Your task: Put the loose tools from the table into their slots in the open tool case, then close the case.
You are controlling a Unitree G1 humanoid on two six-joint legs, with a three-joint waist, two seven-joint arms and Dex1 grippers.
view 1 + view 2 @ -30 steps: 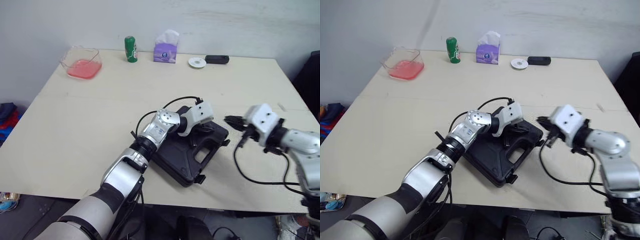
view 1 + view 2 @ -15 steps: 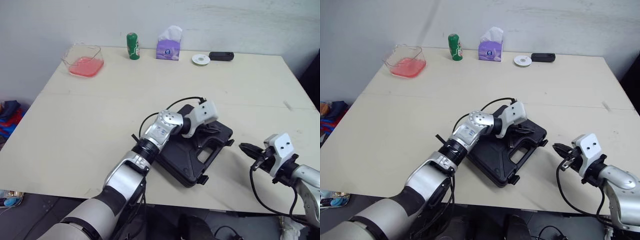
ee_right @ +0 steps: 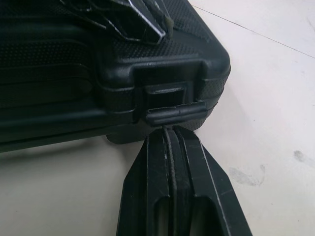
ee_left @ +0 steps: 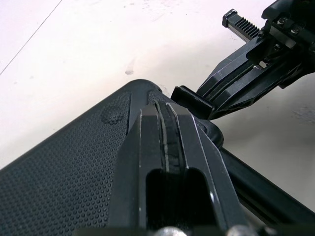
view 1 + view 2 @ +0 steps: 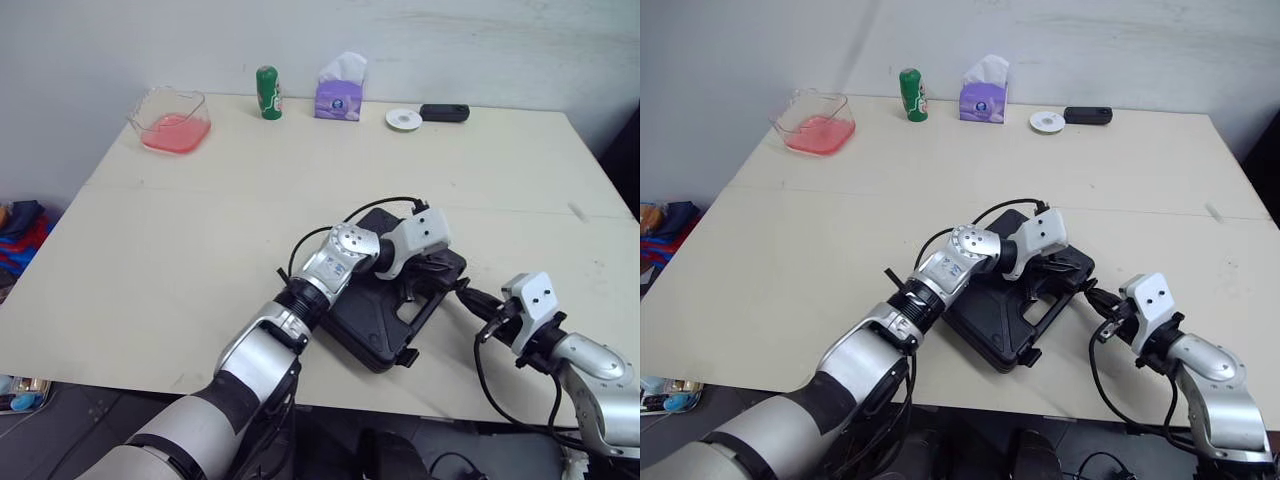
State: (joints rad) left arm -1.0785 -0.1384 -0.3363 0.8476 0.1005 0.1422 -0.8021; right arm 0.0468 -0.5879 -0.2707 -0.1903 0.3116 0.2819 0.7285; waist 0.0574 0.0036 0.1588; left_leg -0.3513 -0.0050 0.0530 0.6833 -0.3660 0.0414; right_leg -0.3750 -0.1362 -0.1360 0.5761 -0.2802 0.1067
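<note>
The black tool case (image 5: 385, 310) lies closed on the table, handle toward the front right. My left gripper (image 5: 432, 270) rests on the lid near the case's right edge, fingers shut with nothing between them; in the left wrist view its tips (image 4: 165, 110) press on the pebbled lid (image 4: 64, 172). My right gripper (image 5: 465, 291) comes in low from the right, also shut, and its tips (image 3: 170, 130) touch the underside of a latch (image 3: 172, 110) on the case's side wall (image 3: 59, 73). No loose tools lie on the table.
Along the table's far edge stand a clear container with pink contents (image 5: 168, 122), a green can (image 5: 267, 92), a purple tissue box (image 5: 340, 92), a white disc (image 5: 403, 119) and a black device (image 5: 444, 112). The table's front edge (image 5: 300, 390) runs just below the case.
My right gripper dropped low to the front right, then moved left up to the case's latch. My left gripper stayed on the lid. The camera shifted slightly.
</note>
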